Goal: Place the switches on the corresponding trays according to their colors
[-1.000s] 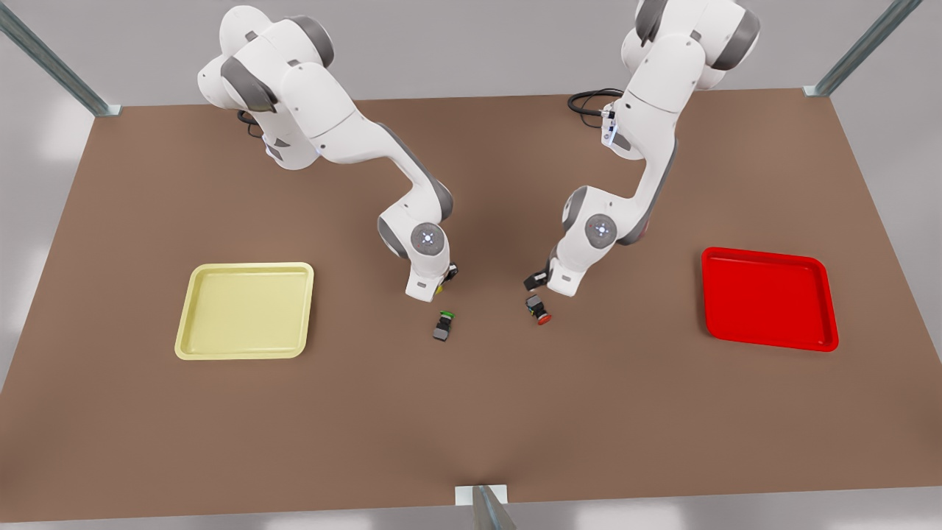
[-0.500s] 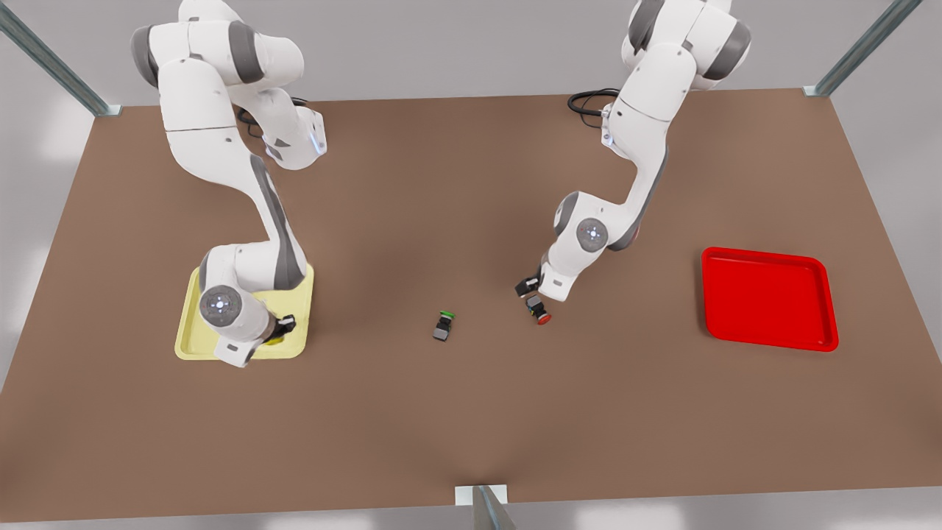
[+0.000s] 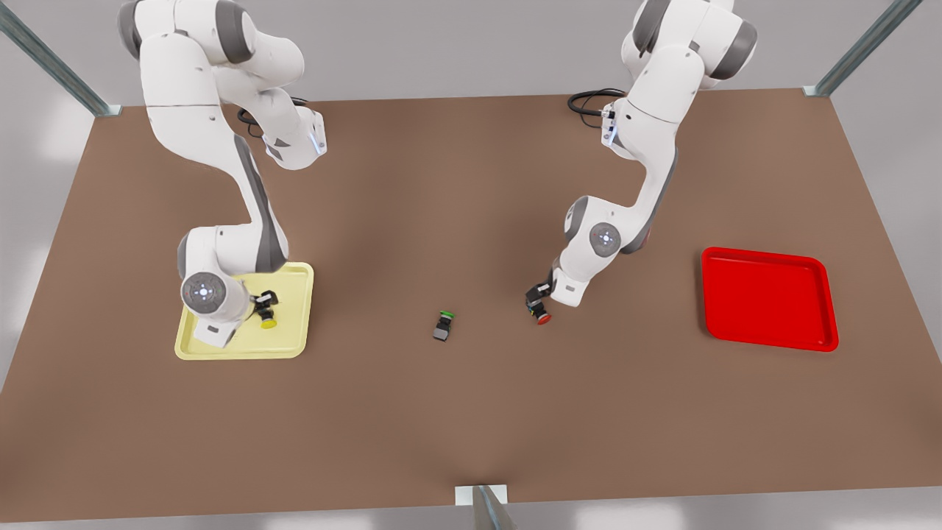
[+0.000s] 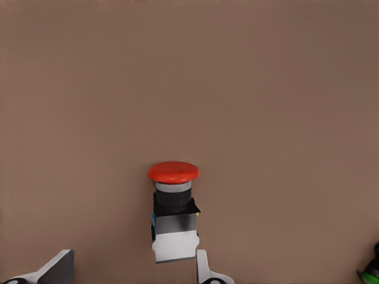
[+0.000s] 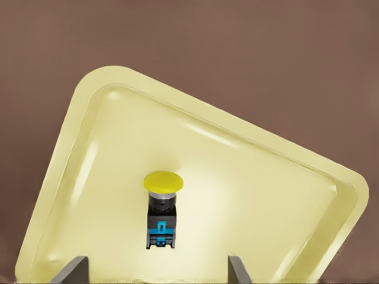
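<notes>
Brown desk [image 3: 471,412], grey surround. My right gripper [image 3: 263,305] over yellow tray [image 3: 243,350], fingers spread, yellow switch [image 3: 268,322] lying released between them: done. My left gripper [image 3: 537,294] fingers spread astride red switch [image 3: 542,316]; red tray [image 3: 769,340] well apart. Green switch [image 3: 443,326] untouched.

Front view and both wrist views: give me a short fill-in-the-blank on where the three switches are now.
1. The yellow-capped push-button switch lies in the pale ____ square tray, between the open right gripper fingers.
2. The open left gripper straddles the ____-capped switch.
3. The green-capped switch lies on the brown ____.
4. The bright red tray holds ____ switches.

Missing words: yellow; red; table; no
</notes>
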